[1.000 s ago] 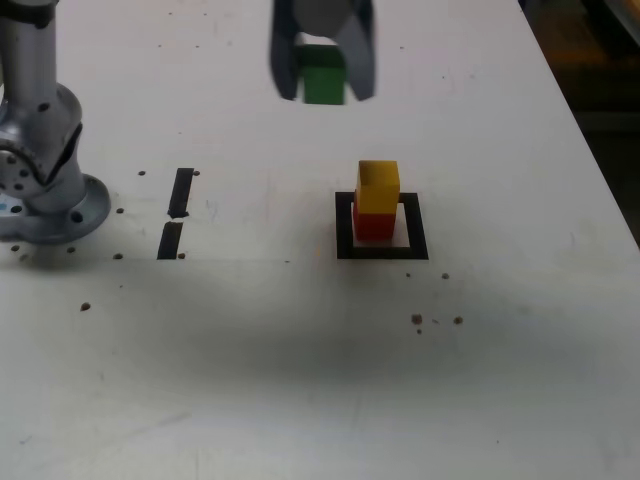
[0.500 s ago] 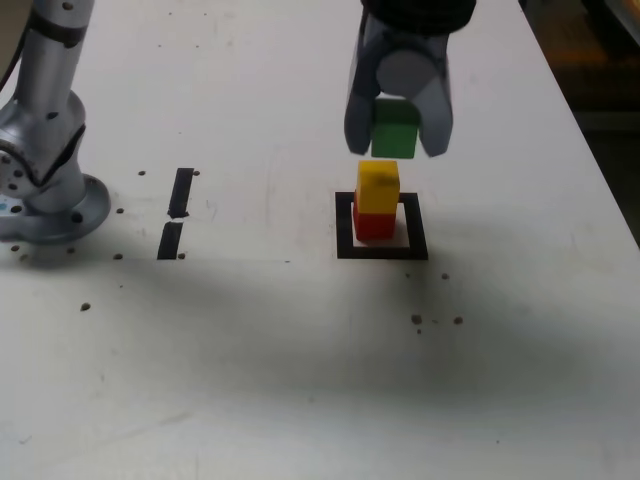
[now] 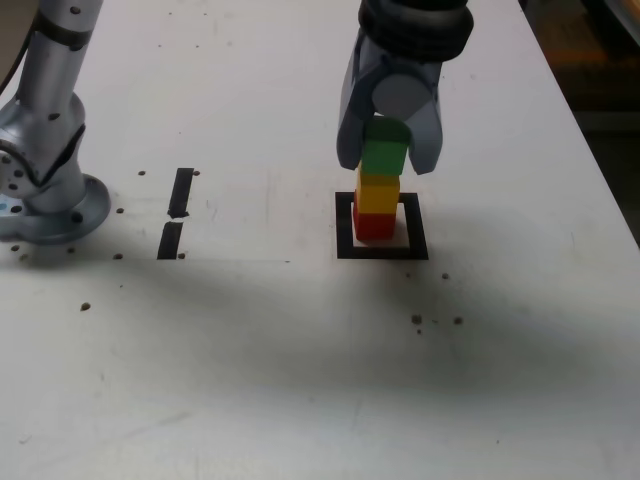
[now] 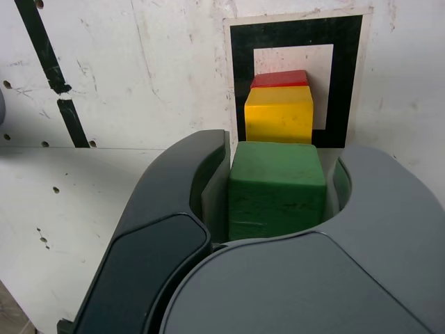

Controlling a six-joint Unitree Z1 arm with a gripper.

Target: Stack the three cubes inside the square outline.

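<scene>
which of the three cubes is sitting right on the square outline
The red cube. It rests on the white centre of the square outline, with the yellow cube on top of it and the green cube uppermost, between the end effector fingers.

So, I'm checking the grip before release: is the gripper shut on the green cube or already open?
Shut on the green cube: the gripper has its fingers pressed against both sides, above the yellow cube.
</scene>
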